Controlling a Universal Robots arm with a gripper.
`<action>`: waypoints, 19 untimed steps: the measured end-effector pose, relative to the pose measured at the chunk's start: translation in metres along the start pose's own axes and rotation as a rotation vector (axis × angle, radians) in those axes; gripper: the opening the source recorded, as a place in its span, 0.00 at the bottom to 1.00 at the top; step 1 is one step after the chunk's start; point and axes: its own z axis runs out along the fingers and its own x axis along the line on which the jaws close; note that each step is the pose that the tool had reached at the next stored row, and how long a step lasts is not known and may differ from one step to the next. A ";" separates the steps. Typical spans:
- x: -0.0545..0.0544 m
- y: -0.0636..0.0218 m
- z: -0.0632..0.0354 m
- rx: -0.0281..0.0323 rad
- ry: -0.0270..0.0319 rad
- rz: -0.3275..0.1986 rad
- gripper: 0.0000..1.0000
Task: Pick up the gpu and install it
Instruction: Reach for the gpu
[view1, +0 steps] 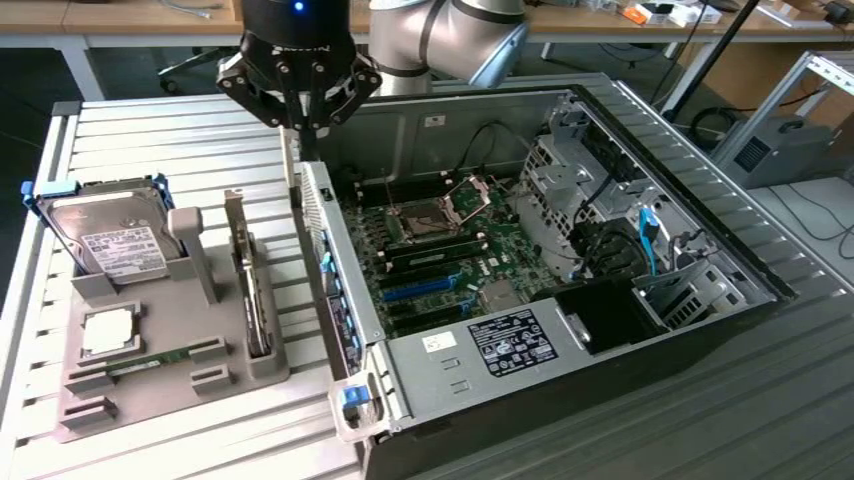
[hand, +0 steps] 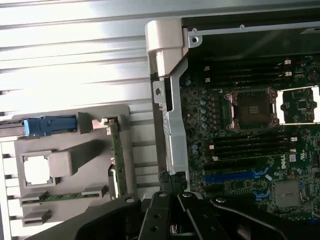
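Observation:
The gpu (view1: 247, 285) stands on edge in a slot of the grey holder tray (view1: 274, 365), at the exterior view's left of the open computer case (view1: 534, 330). In the wrist view the gpu (hand: 116, 155) shows as a thin dark card seen edge-on. My gripper (view1: 306, 140) hangs shut above the case's rear wall, up and to the exterior view's right of the card, with nothing between its fingers. Its black fingertips (hand: 170, 182) meet over the case's metal edge. A blue expansion slot (view1: 420, 288) (hand: 230, 176) lies on the motherboard.
The tray also carries a hard drive (view1: 114, 240) in a blue-clipped stand, a processor chip (view1: 107, 330) and a green memory stick (view1: 167, 357). Inside the case are a CPU socket (view1: 424, 215), cables and drive cages (view1: 667, 280). A slatted metal table (view1: 160, 140) lies underneath.

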 end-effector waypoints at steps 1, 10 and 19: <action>0.003 0.0000 -0.0001 0.0000 -0.0001 0.001 0.11; 0.040 -0.0005 -0.0005 0.0001 -0.0006 0.010 0.11; 0.072 -0.0009 -0.0006 0.0004 -0.0009 0.019 0.11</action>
